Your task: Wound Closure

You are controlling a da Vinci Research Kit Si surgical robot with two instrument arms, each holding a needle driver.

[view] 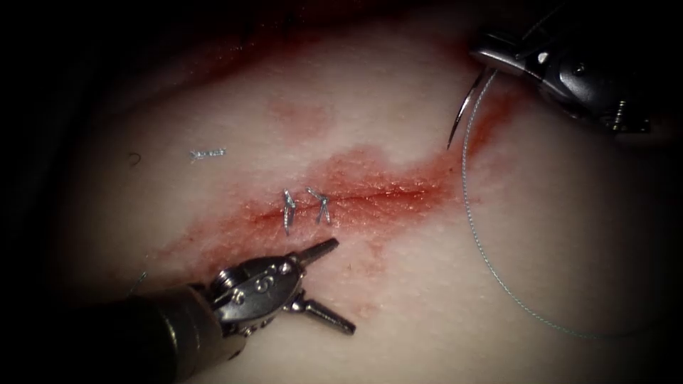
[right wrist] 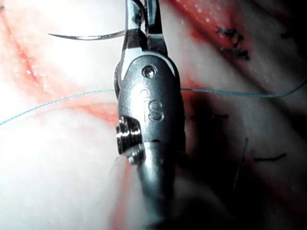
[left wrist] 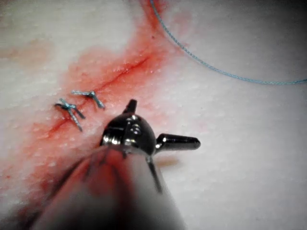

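Gripping the needle (view: 466, 107) near its tail at upper right, the right tool (view: 491, 60) is keeping it clear of the tissue (view: 555, 235), thread (view: 473, 235) trailing, while the left tool (view: 327, 284) is hovering spread and empty below the cut (view: 384, 193); regripping mid-curve would likely be steadier.

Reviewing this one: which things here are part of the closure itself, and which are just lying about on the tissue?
Part of the job:
- needle, off the tissue, held near its thread end by the right hand
- thread trailing from it
- cut, with two stitches at its left end
- left hand, open, holding nothing

Lying about:
- cut end of thread, left of the cut
- red fluid
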